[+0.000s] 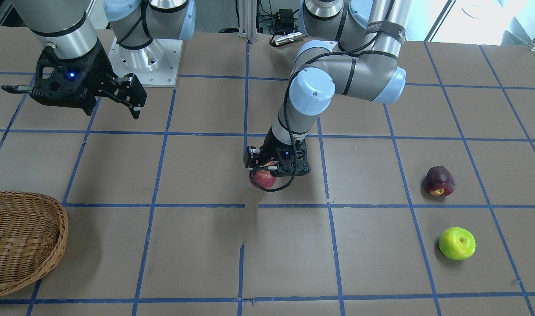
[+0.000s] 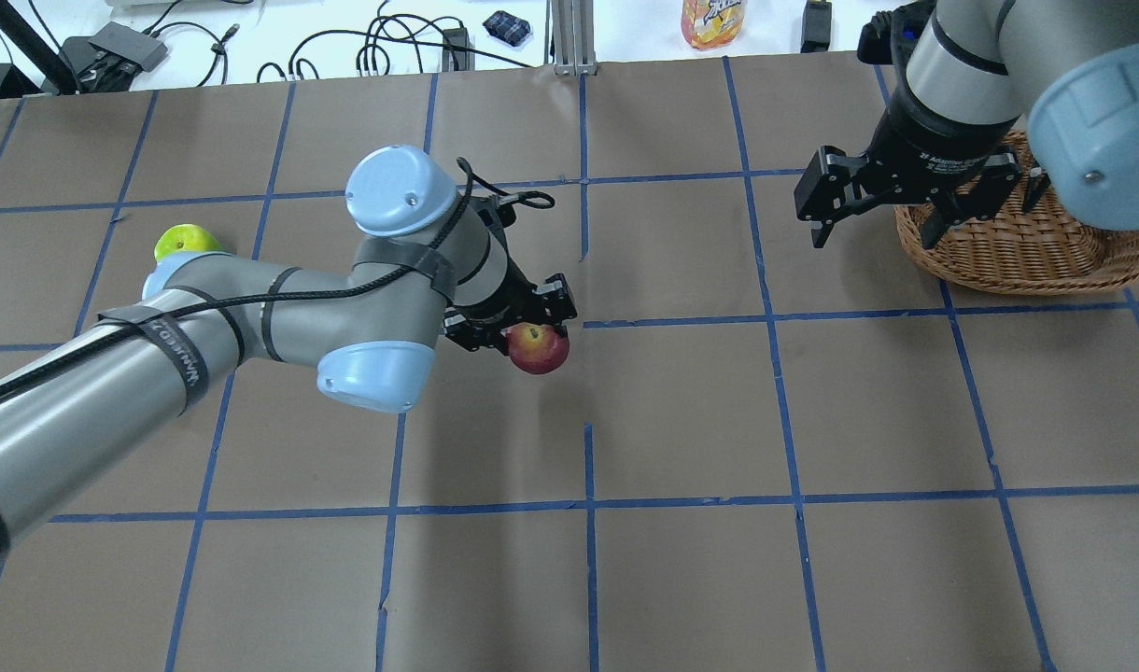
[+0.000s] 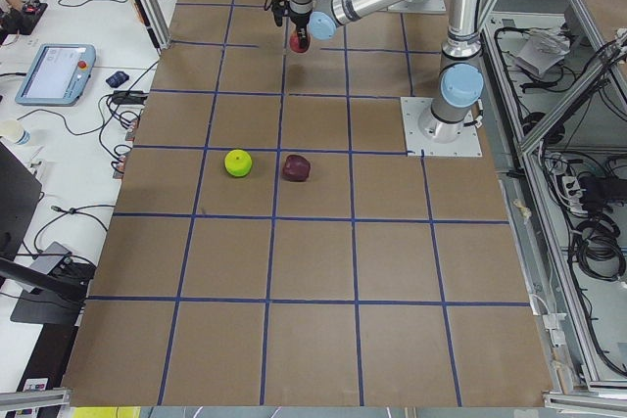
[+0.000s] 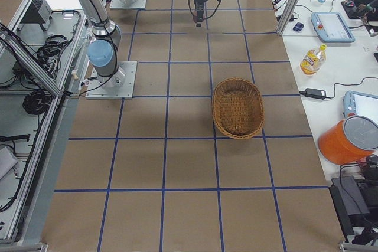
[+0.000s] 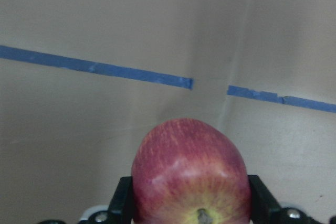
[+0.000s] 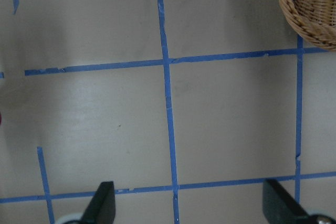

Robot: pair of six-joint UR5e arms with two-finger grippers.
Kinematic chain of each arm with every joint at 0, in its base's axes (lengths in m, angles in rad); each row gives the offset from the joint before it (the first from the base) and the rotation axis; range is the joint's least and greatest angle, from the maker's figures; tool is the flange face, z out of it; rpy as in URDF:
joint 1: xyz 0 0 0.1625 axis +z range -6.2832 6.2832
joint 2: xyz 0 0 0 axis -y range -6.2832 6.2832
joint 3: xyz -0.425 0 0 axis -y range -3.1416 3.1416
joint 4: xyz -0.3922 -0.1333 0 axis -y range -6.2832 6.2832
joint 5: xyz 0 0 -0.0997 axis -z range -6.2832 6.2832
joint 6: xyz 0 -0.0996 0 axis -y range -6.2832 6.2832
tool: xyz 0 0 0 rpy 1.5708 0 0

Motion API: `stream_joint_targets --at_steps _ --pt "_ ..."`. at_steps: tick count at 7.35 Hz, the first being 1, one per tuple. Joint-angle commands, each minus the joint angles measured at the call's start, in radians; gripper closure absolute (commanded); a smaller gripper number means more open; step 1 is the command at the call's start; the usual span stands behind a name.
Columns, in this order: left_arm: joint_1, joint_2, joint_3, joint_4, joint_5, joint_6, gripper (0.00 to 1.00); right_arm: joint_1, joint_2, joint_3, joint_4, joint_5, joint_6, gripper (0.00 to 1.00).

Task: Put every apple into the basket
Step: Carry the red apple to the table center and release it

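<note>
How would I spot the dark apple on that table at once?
Go to the end of the taped table away from the basket. Two apples lie loose there, apart. The maroon apple is nearer the robot's base, dark with a yellow-red patch, unlike the green apple.

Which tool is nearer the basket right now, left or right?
Right. The right tool hovers open above the table close beside the basket; the left tool is out at mid-table, shut on the red apple, well away from it.

left gripper (image 1: 265, 173) points straight down with jaws clamped, right gripper (image 1: 70, 98) hovers higher with jaws spread wide.
</note>
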Motion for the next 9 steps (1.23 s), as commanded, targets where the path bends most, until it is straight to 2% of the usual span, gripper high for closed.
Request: stream_joint_targets --at_steps 1,2,3,4,5,7,8,9 --pt "-0.033 -0.09 0.081 0.043 0.012 -0.02 0.96 0.0 0.062 0.002 -0.011 -0.001 -0.001 0.0" --pt "-0.036 -0.13 0.106 0.048 0.006 -0.034 0.8 0.0 0.114 0.0 -0.01 0.002 -0.001 0.0" --pt "-0.051 -0.15 0.111 0.065 0.006 -0.043 0.01 0.001 0.138 0.0 -0.026 -0.002 0.008 0.0" --pt "-0.05 -0.12 0.123 0.113 0.011 -0.02 0.0 0.001 0.147 0.0 -0.027 -0.001 0.015 0.0" --pt "0.031 -0.095 0.166 0.117 0.006 0.029 0.0 0.003 0.162 -0.002 -0.023 0.004 0.017 0.0" --pt "0.164 -0.022 0.29 -0.158 0.006 0.217 0.0 0.012 0.172 -0.003 -0.025 0.01 0.034 0.0" --pt "0.259 -0.009 0.369 -0.314 0.012 0.279 0.0 0.041 0.181 -0.005 -0.043 0.049 0.11 0.0" --pt "0.35 0.006 0.369 -0.437 0.096 0.572 0.0 0.1 0.216 -0.011 -0.112 0.074 0.194 0.0"
